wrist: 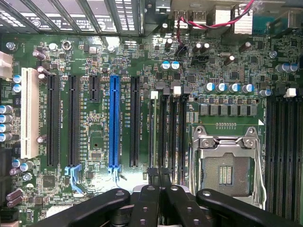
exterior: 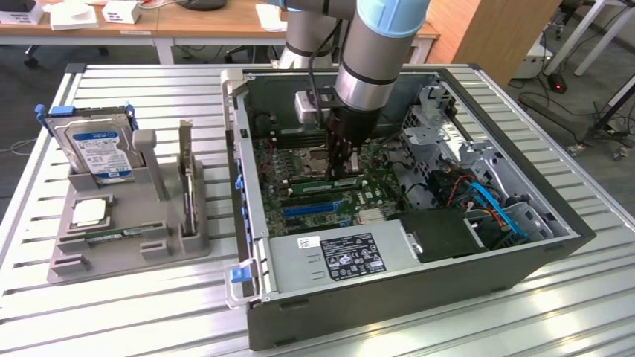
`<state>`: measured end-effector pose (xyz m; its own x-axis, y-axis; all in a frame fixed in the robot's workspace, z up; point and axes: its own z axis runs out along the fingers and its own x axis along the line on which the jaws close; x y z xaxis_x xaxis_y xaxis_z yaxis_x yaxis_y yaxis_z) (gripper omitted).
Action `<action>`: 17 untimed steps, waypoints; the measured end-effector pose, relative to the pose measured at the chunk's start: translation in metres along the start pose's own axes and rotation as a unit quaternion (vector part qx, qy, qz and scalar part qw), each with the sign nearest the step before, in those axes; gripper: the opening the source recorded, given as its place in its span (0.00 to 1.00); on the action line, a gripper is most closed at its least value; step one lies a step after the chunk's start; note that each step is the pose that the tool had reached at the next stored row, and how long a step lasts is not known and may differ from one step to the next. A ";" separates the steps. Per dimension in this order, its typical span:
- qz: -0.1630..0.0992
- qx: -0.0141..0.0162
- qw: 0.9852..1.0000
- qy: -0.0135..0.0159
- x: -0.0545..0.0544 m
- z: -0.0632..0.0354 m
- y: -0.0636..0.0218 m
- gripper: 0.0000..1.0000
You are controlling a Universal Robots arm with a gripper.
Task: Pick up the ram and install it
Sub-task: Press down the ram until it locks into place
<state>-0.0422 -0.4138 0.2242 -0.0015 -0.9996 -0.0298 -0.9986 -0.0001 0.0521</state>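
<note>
hand point(exterior: 344, 172) fingers drawn together, low inside the open grey computer case point(exterior: 260, 223) | long thin green ram stick point(exterior: 343, 183) directly under the fingertips, long axis parallel to the black memory slots point(wrist: 166, 132) | grip or press: cannot tell

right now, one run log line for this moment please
hand: shut, down inside open computer case over motherboard | ram: at the memory slots beside the empty cpu socket | holder tray: hard drive upright
</note>
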 end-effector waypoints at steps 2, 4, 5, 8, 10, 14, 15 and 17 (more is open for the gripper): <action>0.000 0.000 1.000 0.000 0.000 0.0001 0.0000 0.09; 0.000 0.000 1.000 0.000 0.000 0.0003 0.0000 0.09; 0.000 0.000 1.000 0.000 0.000 0.0007 -0.0001 0.09; 0.000 0.000 1.000 0.000 0.000 0.0018 -0.0001 0.09; 0.000 0.000 1.000 0.000 0.000 0.0019 -0.0001 0.09; 0.000 0.000 1.000 0.000 0.000 0.0021 -0.0001 0.09; 0.000 0.000 1.000 0.000 0.000 0.0021 -0.0002 0.09; 0.000 0.000 1.000 0.000 0.000 0.0021 -0.0001 0.09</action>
<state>-0.0422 -0.4138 0.2221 -0.0014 -0.9995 -0.0303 -0.9987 -0.0001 0.0519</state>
